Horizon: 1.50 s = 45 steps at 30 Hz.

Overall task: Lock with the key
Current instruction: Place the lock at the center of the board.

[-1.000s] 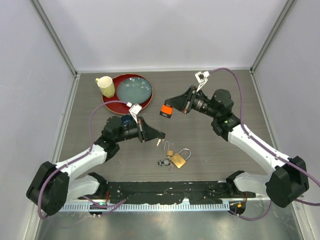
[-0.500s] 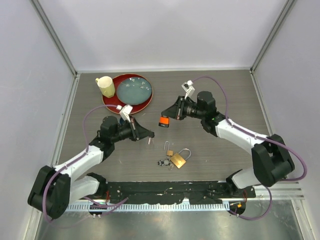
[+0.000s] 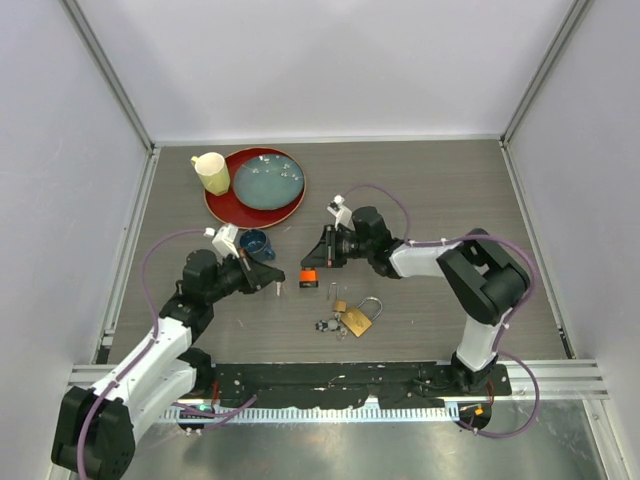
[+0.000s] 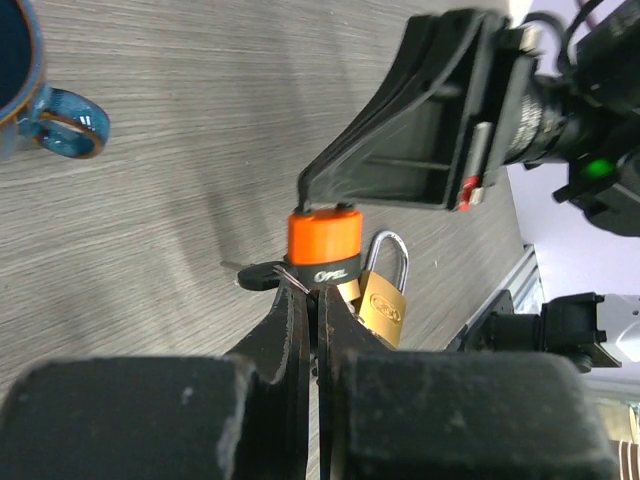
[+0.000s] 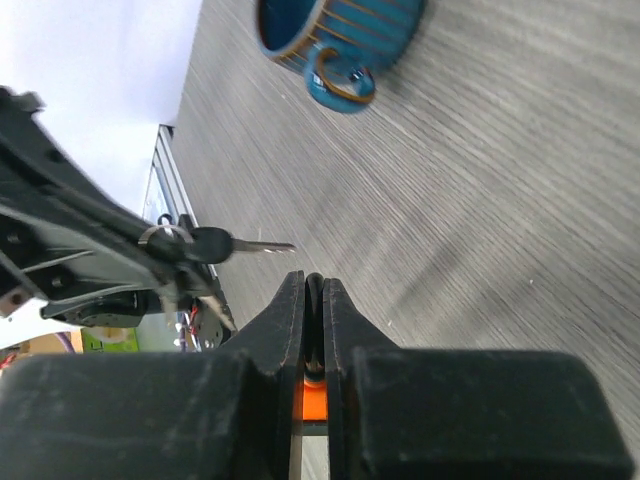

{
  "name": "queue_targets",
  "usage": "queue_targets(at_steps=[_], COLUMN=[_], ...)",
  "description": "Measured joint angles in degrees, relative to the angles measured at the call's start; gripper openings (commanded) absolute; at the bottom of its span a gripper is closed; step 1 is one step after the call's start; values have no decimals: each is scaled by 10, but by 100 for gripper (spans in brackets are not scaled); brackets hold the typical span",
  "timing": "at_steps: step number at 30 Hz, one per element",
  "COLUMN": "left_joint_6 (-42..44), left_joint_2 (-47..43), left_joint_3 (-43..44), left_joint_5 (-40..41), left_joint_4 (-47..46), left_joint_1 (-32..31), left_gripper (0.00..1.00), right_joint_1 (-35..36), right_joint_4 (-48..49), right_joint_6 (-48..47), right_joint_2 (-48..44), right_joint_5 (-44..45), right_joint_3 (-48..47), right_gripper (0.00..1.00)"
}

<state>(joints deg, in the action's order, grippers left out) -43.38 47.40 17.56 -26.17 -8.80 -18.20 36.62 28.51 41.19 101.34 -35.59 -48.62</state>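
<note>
An orange padlock (image 3: 308, 278) hangs by its shackle from my right gripper (image 3: 312, 266), which is shut on it just above the table. It also shows in the right wrist view (image 5: 312, 400) and in the left wrist view (image 4: 325, 245). My left gripper (image 3: 272, 284) is shut on a black-headed key (image 3: 279, 288), a little left of the padlock. In the left wrist view the key (image 4: 262, 275) sticks out left of my shut gripper (image 4: 313, 290), level with the padlock's base. In the right wrist view the key (image 5: 215, 243) points right, above my shut right gripper (image 5: 313, 285).
A brass padlock (image 3: 358, 318) with a bunch of keys (image 3: 327, 325) lies near the front edge. A blue cup (image 3: 254, 243) stands behind my left gripper. A red tray (image 3: 215, 205) with a blue-grey plate (image 3: 268, 182) and a yellow cup (image 3: 211, 172) is at the back left.
My right gripper has carried the orange padlock left and down toward the table. My left gripper has drawn back left with the key. Key and padlock are now close together.
</note>
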Motion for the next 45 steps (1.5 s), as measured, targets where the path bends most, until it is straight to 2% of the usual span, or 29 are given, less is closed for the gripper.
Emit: queue_targets(at_steps=[7, 14, 18, 22, 30, 38, 45], left_joint_6=[6, 8, 7, 6, 7, 8, 8], left_joint_2=[-18, 9, 25, 34, 35, 63, 108], left_joint_3=[-3, -6, -8, -9, -9, -9, -9], left_joint_5=[16, 15, 11, 3, -4, -4, -5], left_joint_4=[16, 15, 5, -8, -8, -19, -40], left_joint_1=[2, 3, 3, 3, 3, 3, 3], left_gripper=[0, 0, 0, 0, 0, 0, 0], right_joint_1=[13, 15, 15, 15, 15, 16, 16], right_joint_4=[16, 30, 39, 41, 17, -28, -56], right_joint_6=[28, 41, 46, 47, 25, -3, -30], right_joint_2=[74, 99, 101, 101, 92, 70, 68], right_joint_5=[15, 38, 49, 61, 98, 125, 130], right_joint_3=[-8, -10, -10, -8, -1, -14, -33], right_gripper=[1, 8, 17, 33, 47, 68, 69])
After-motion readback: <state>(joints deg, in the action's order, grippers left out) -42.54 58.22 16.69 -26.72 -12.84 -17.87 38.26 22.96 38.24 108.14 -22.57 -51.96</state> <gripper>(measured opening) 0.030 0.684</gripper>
